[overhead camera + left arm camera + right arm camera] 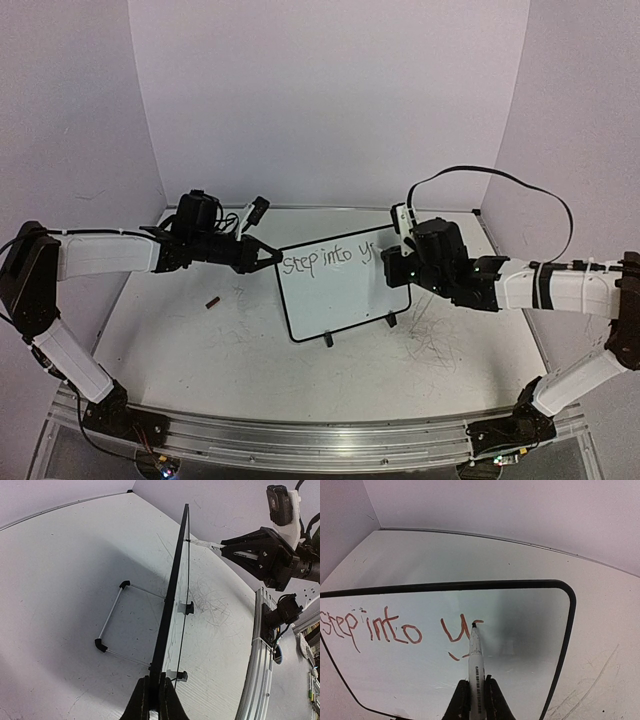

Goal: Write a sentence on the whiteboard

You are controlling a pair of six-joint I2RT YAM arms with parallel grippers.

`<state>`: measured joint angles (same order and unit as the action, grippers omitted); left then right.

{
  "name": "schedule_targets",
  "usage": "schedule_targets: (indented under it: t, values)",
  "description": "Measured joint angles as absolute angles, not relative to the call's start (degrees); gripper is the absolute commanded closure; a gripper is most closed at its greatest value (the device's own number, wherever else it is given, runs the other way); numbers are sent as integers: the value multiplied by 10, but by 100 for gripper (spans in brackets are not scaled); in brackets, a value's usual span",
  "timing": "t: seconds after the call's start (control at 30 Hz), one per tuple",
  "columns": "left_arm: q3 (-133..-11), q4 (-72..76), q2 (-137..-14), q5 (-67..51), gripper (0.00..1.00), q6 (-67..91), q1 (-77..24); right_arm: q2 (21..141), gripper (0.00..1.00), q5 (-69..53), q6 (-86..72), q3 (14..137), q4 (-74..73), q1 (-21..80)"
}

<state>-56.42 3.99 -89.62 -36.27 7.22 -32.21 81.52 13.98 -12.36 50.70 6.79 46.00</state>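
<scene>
The whiteboard (340, 300) stands tilted on the table, black-framed; the left wrist view shows it edge-on (172, 587). My left gripper (268, 258) (154, 681) is shut on the frame at its left edge. The sentence (325, 258) (390, 629) reads "step into y" with a short stroke begun after it. My right gripper (476, 681) (400, 264) is shut on a white marker (475, 652), and the marker's tip rests on the board just right of the "y". The board's lower half is blank.
A small dark red cap (212, 301) lies on the table left of the board. Grey scuff marks (432, 342) cover the tabletop at the front right. A wire stand (112, 625) props the board from behind. Purple walls close the back and sides.
</scene>
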Motion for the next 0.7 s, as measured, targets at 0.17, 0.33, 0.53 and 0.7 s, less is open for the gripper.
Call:
schedule_targets:
  t: [0.17, 0.33, 0.53, 0.7]
  values:
    - [-564, 40, -896, -363, 100, 72, -322, 814, 100, 140, -126, 505, 68, 460]
    - [-564, 40, -896, -363, 100, 72, -322, 814, 100, 140, -129, 505, 67, 460]
    - [-564, 40, -896, -363, 100, 72, -322, 812, 100, 142, -130, 505, 63, 460]
    - [-564, 40, -896, -362, 100, 72, -322, 812, 100, 143, -130, 505, 60, 460]
